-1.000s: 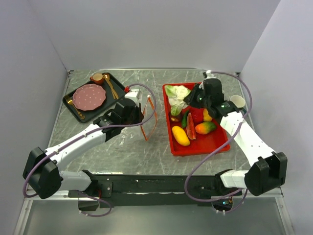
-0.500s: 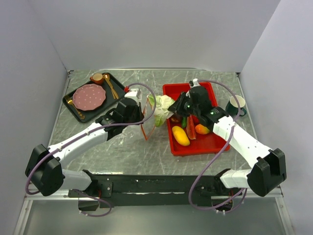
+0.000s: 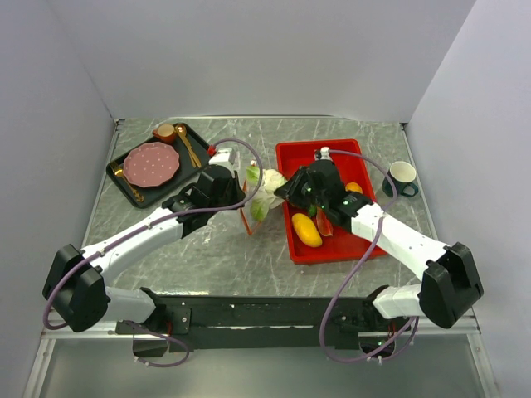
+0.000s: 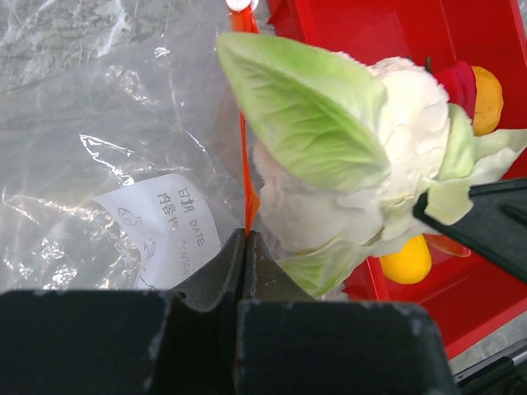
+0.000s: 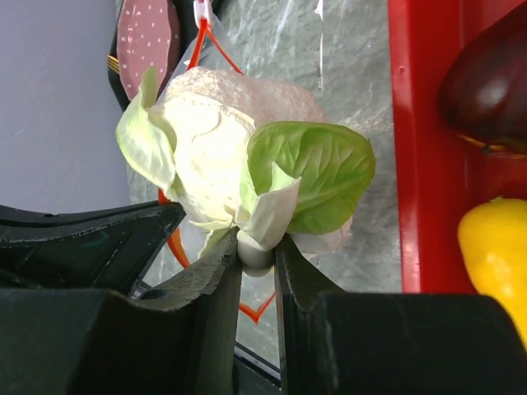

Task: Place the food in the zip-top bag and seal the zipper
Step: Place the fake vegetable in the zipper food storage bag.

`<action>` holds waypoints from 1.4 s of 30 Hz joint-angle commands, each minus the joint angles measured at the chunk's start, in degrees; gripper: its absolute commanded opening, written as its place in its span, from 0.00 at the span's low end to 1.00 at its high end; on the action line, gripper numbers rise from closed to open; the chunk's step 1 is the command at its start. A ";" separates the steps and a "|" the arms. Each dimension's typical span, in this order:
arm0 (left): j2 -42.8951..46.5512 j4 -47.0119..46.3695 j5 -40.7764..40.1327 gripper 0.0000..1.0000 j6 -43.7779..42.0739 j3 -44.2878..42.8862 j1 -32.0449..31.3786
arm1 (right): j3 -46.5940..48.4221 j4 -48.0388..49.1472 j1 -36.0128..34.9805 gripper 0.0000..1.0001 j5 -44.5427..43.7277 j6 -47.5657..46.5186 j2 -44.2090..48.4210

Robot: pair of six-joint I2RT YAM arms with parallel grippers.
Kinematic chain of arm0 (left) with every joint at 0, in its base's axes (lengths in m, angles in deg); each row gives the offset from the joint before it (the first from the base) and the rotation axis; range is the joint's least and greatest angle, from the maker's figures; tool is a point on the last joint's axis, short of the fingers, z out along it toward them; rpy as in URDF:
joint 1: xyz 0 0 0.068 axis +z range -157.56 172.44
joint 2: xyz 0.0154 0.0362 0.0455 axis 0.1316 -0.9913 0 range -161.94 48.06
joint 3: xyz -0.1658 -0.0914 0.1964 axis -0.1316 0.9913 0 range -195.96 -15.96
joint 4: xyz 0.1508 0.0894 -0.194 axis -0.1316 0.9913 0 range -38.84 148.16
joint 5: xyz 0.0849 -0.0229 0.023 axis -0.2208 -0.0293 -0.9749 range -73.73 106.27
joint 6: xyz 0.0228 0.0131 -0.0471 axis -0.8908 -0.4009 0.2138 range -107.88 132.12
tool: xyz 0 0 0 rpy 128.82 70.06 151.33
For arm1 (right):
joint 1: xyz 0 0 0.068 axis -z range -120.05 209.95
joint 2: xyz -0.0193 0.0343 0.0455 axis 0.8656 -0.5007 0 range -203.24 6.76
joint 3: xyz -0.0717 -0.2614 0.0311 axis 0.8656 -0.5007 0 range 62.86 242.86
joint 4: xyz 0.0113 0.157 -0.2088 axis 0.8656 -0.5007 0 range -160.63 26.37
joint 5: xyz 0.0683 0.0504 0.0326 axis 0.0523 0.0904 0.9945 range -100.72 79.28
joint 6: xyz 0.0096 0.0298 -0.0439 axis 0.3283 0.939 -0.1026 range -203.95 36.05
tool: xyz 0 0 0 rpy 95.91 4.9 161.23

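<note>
Clamped on the short white stem of the leafy vegetable [image 5: 222, 156], my right claw [image 5: 257, 247] has its jaws drawn in tight around it. The head and green leaves stand out past the fingertips. Straight ahead, just beyond the leaves, hangs the zip-top bag [image 4: 99, 123]. Its zipper [image 4: 244, 164] shows as a thin orange-red loop around and behind the vegetable. Close on one side of the right claw, my left claw [image 4: 247, 247] is pinched fully together on the zipper edge and holds the mouth up. On the other side sits the red tray [image 5: 408, 123] with the rest of the food. The yellow fruit [image 5: 494, 255] and a dark maroon piece [image 5: 486, 90] lie nearest.

I judge the step in hand to be loading the first item, since the film looks empty and the vegetable is at the mouth, not inside. The next move calls for pushing the head through a loop that looks barely wider than the leaves. I should let go only once the head is past the strip. The floppy film could fold shut, or a leaf could snag the rim.

I cannot make out whether any leaf has crossed the mouth, or how wide the opening really is. The bag's far lip is hidden behind the vegetable. From overhead, both claws crowd over the bag.
</note>
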 commanded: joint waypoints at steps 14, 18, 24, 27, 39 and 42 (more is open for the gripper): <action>-0.63 -2.37 -2.82 0.01 2.54 -3.88 0.13 | 3.78 -2.62 -4.54 0.11 -3.79 -0.80 -3.52; -0.19 -2.54 -3.87 0.01 2.98 -3.97 0.13 | 5.63 -5.69 -5.60 0.11 -3.71 -1.16 -6.25; 1.57 -1.84 -6.94 0.01 3.69 -3.80 0.13 | 7.04 -6.93 -6.04 0.11 -5.47 -1.07 -8.18; 2.80 -2.54 -6.78 0.01 2.90 -2.75 0.21 | 7.39 -5.80 -6.13 0.11 -4.51 -2.20 -8.62; 0.78 -6.94 4.03 0.01 0.08 -2.65 0.13 | 8.89 2.11 -7.27 0.14 6.57 -9.33 -9.94; -0.10 -7.90 6.58 0.01 0.78 -2.48 0.13 | 8.71 5.18 -7.36 0.14 8.41 -9.77 -9.68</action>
